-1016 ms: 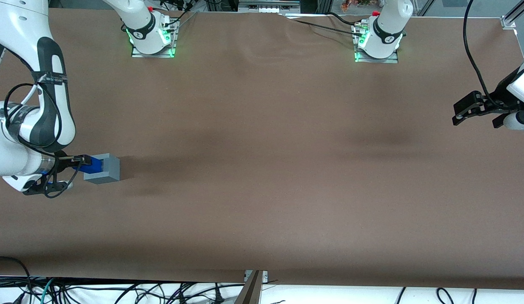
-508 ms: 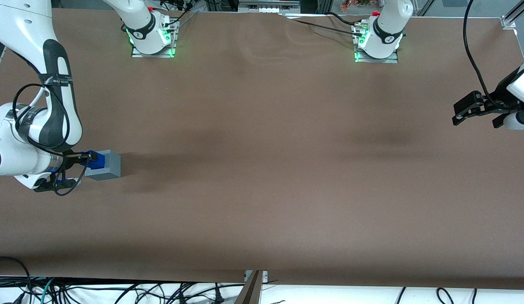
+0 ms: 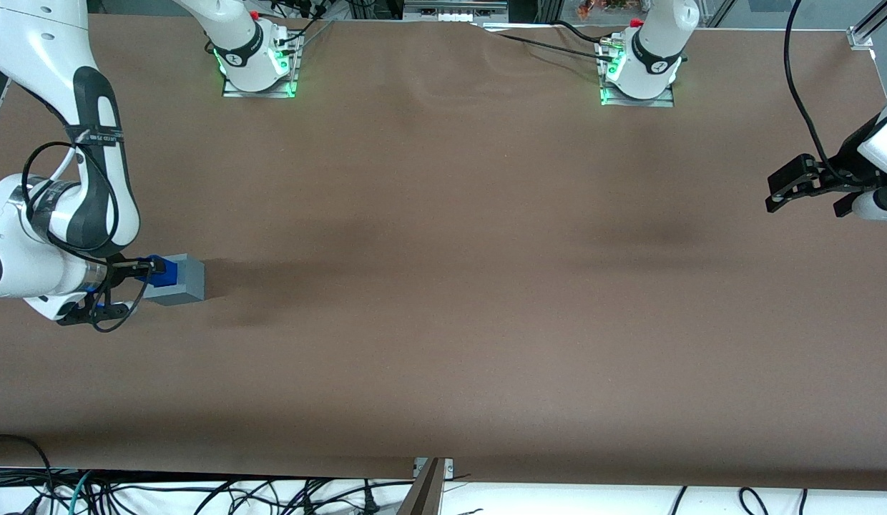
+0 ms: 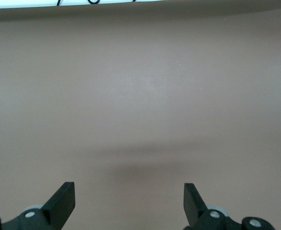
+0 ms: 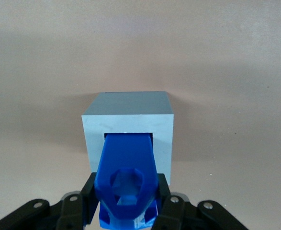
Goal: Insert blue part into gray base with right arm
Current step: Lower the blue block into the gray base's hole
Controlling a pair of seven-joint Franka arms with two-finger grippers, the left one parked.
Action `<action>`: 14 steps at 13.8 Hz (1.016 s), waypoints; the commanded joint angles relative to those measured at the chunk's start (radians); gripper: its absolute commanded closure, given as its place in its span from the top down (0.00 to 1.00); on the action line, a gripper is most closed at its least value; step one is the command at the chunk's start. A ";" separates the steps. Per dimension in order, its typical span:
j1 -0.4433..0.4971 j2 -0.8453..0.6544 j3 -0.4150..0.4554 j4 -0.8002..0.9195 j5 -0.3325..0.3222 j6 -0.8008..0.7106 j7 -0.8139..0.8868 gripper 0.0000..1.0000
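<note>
The gray base (image 3: pixel 180 280) (image 5: pixel 128 124) is a light-gray cube standing on the brown table toward the working arm's end. The blue part (image 3: pixel 166 272) (image 5: pixel 127 182) is held upright with its lower end inside the square recess in the base's top face. Its knobbed upper end stands out above the recess. My right arm's gripper (image 3: pixel 152 270) (image 5: pixel 127 201) is directly over the base, shut on the blue part, with a black finger pressed to each side of it.
The two arm mounts (image 3: pixel 257 68) (image 3: pixel 638 71) with green lights stand at the table's edge farthest from the front camera. Cables (image 3: pixel 200 493) lie below the table's near edge.
One second ago the gripper held the blue part lower in the front view; it then shifted slightly toward the parked arm's end and the part went deeper into the base. It has held still over the last half second.
</note>
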 commanded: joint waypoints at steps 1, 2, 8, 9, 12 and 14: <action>0.008 0.017 0.000 -0.025 -0.011 0.045 0.029 0.38; 0.008 0.017 0.000 -0.025 -0.011 0.045 0.029 0.48; 0.008 0.017 0.000 -0.018 -0.011 0.053 0.043 0.96; 0.008 0.016 0.000 -0.013 -0.011 0.050 0.043 0.96; 0.011 -0.009 0.002 0.025 -0.011 0.021 0.037 0.98; 0.010 -0.019 0.002 0.076 -0.007 -0.016 0.038 0.99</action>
